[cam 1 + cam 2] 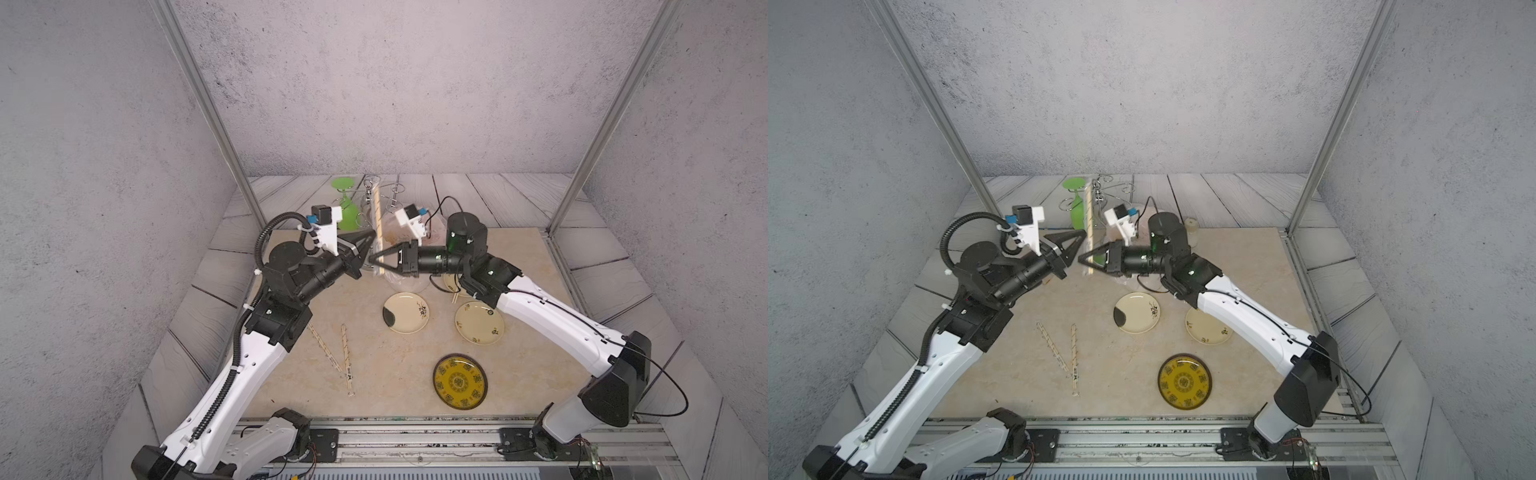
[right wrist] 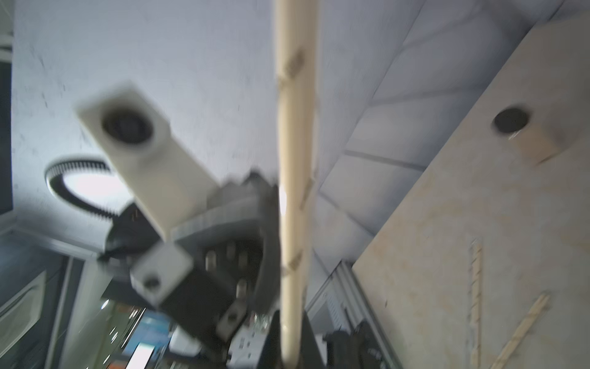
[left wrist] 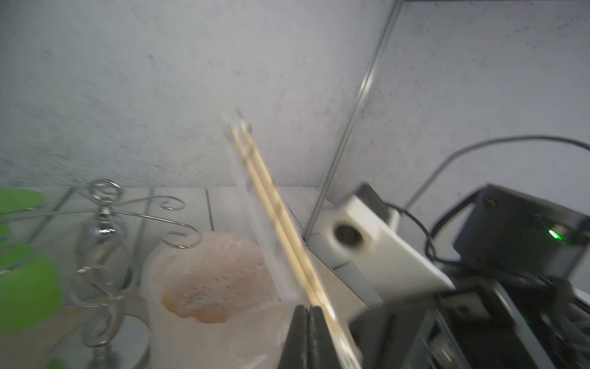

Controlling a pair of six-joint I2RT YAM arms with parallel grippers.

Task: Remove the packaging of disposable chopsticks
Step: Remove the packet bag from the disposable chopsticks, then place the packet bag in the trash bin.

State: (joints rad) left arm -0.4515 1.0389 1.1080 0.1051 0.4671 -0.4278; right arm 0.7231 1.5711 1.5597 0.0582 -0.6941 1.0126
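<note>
One pair of disposable chopsticks [image 3: 271,204] stands upright in its translucent packaging [image 1: 378,216] above the back middle of the table, seen in both top views. My right gripper [image 1: 371,260] is shut on the wrapped lower end; in the right wrist view the pale sticks [image 2: 295,127] run up from between its jaws. A little higher, my left gripper [image 1: 372,237] is shut, its tip [image 3: 308,308] pinching the sleeve's loose film [image 3: 255,211] beside the sticks. Two more printed sleeves [image 1: 324,349] [image 1: 347,361] lie on the table; whether they hold sticks I cannot tell.
A pinkish plastic bag [image 3: 207,281] sits just behind the grippers. A wire rack with a green goblet [image 1: 347,212] stands at the back. Two cream plates [image 1: 405,312] [image 1: 480,322] and a yellow patterned plate [image 1: 460,381] lie on the table's right half.
</note>
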